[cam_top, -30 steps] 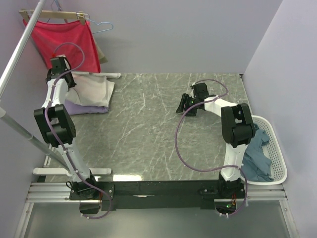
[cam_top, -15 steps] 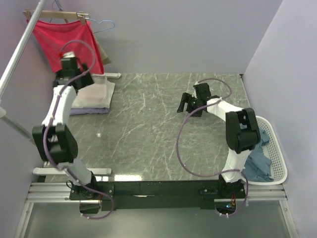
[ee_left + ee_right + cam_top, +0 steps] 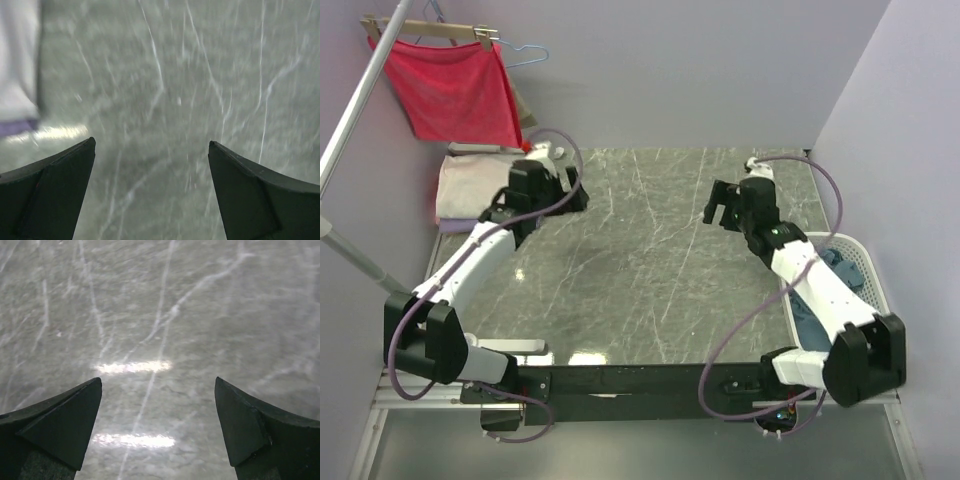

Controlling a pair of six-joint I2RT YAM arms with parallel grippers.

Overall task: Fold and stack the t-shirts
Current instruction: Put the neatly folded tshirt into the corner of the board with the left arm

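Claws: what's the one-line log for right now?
left claw open, empty | right claw open, empty | shirt stack far-left | blue shirt in basket

Open right hand [image 3: 157,427] over marble table [image 3: 165,305]

Grey-green marbled table [image 3: 640,270] with white veins and a patch of glare near its front edge. Far left: red cloth [image 3: 455,90] hanging from a wooden hanger [image 3: 420,30], a light-blue wire hanger [image 3: 525,50] just beside it, and a slanted metal rail [image 3: 360,100]. Right edge: white slotted laundry basket [image 3: 882,305].
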